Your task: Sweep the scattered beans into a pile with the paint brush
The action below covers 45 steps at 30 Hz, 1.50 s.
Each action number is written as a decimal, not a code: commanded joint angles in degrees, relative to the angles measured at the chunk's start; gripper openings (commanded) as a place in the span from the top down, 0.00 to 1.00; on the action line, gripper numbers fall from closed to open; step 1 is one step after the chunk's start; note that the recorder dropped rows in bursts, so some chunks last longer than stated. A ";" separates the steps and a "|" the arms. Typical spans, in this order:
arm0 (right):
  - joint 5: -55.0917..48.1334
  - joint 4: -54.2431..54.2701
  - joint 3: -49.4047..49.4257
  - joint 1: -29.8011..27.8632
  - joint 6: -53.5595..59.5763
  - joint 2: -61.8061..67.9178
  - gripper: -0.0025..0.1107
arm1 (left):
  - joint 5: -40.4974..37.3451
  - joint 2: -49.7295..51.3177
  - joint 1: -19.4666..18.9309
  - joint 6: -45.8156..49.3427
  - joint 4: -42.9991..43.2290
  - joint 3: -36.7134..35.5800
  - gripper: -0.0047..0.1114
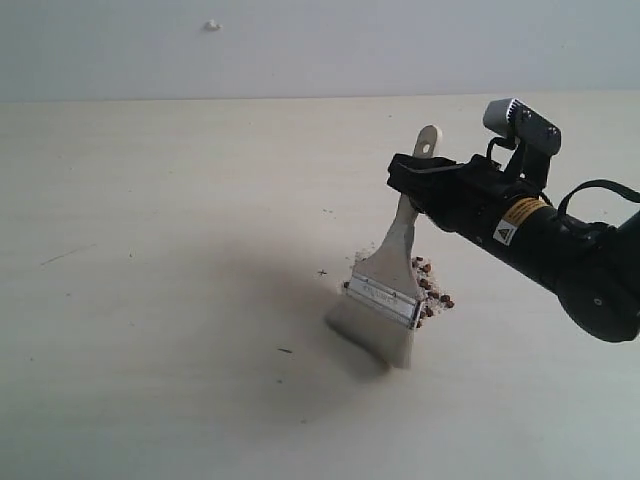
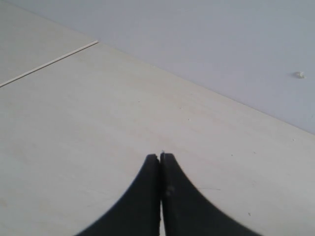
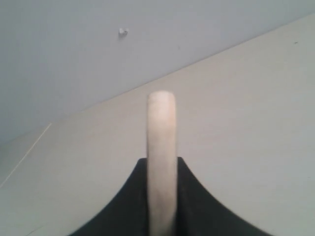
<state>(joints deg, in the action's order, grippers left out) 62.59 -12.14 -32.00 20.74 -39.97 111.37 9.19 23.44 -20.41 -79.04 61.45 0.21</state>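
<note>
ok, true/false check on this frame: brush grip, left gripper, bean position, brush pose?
1. The right gripper is shut on the brush handle. True.
2. The left gripper is open. False: its jaws are pressed together and hold nothing.
3. In the exterior view the beans lie by the brush's right edge. True.
4. The brush lies flat on the table. False: it is held tilted, bristles down at the table and handle end up.
</note>
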 commanded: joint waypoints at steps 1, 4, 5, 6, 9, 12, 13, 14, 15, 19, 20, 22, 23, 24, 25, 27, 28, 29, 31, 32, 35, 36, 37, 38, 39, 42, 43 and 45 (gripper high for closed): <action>-0.40 4.27 0.09 0.16 3.54 0.03 0.98 | -0.12 -0.13 -0.25 0.07 -0.38 -0.21 0.96; -0.40 5.08 0.09 0.16 5.81 0.03 0.98 | -0.12 -0.13 -0.25 0.07 -0.38 -0.21 0.96; -0.40 5.76 0.09 0.16 6.15 0.03 0.98 | -0.12 -0.13 -0.25 0.07 -0.38 -0.21 0.96; -0.40 6.01 0.09 0.16 6.30 0.03 0.98 | -0.12 -0.13 -0.25 0.07 -0.38 -0.21 0.96; 0.07 5.70 0.09 0.16 6.30 -0.10 0.98 | -0.12 -0.13 -0.25 0.07 -0.38 -0.21 0.96; 2.41 3.35 0.09 0.16 4.01 -0.44 0.98 | -0.12 -0.13 -0.25 0.07 -0.38 -0.21 0.96; 3.18 2.57 0.09 0.16 2.88 -0.61 0.98 | -0.12 -0.13 -0.25 0.07 -0.38 -0.21 0.96; 4.01 2.00 0.09 0.16 1.43 -0.92 0.98 | -0.12 -0.13 -0.25 0.07 -0.38 -0.21 0.96; 4.77 1.57 0.09 0.16 0.20 -1.46 0.98 | -0.12 -0.13 -0.25 0.07 -0.38 -0.21 0.96; 5.65 1.14 0.09 0.16 -0.22 -3.67 0.98 | -0.12 -0.13 -0.25 0.07 -0.38 -0.21 0.96; 5.65 1.14 0.09 0.16 -0.22 -4.01 0.98 | -0.12 -0.13 -0.25 0.07 -0.38 -0.21 0.96; 6.08 1.95 0.09 0.16 -0.22 -4.11 0.98 | -0.12 -0.13 -0.25 0.07 -0.38 -0.21 0.96; 6.08 2.95 0.09 0.16 -0.07 -4.00 0.98 | -0.12 -0.13 -0.25 0.07 -0.38 -0.21 0.96; 6.08 3.79 0.09 0.16 -0.02 -3.77 0.98 | -0.12 -0.13 -0.25 0.07 -0.38 -0.21 0.96; 6.18 4.42 0.09 0.16 0.25 -3.54 0.98 | -0.12 -0.13 -0.25 0.07 -0.38 -0.21 0.96; 5.67 4.72 -0.78 0.16 1.33 -2.73 0.98 | -0.12 -0.13 -0.25 0.07 -0.38 -0.21 0.96; 5.00 4.46 -1.28 0.16 1.49 -2.48 0.98 | -0.12 -0.13 -0.25 0.07 -0.38 -0.21 0.96; 3.85 3.99 -2.13 0.16 1.36 -1.99 0.98 | -0.12 -0.13 -0.25 0.07 -0.38 -0.21 0.96; 2.02 2.82 -3.27 0.25 1.35 -1.26 0.98 | -0.12 -0.13 -0.25 0.07 -0.38 -0.21 0.96; 0.86 2.34 -3.93 0.25 1.35 -1.03 0.98 | -0.12 -0.13 -0.25 0.07 -0.38 -0.21 0.96; -0.57 2.12 -4.95 0.25 1.35 -0.63 0.98 | -0.12 -0.13 -0.25 0.07 -0.38 -0.21 0.96; -0.57 2.68 -4.95 0.25 1.69 -0.63 0.98 | -0.12 -0.13 -0.25 0.07 -0.38 -0.21 0.96; -0.57 3.43 -4.95 0.25 2.38 -0.63 0.98 | -0.12 -0.13 -0.25 0.07 -0.38 -0.21 0.96; -0.57 3.72 -4.95 0.25 2.72 -0.63 0.98 | -0.12 -0.13 -0.25 0.07 -0.38 -0.21 0.96; -1.02 3.93 -4.95 0.25 3.03 -0.63 0.98 | -0.12 -0.13 -0.25 0.07 -0.38 -0.21 0.96; -3.77 4.94 -4.95 0.25 5.98 -0.63 0.98 | -0.12 -0.13 -0.25 0.07 -0.38 -0.21 0.96; -4.64 5.55 -4.95 0.25 6.95 -0.63 0.98 | -0.12 -0.13 -0.25 0.07 -0.38 -0.21 0.96; -5.51 6.43 -4.95 0.25 7.53 -0.63 0.98 | -0.12 -0.13 -0.25 0.07 -0.38 -0.21 0.96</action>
<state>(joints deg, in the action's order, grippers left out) 58.47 -6.68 -36.68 20.79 -34.44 110.82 9.19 23.44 -20.41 -79.04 61.45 0.21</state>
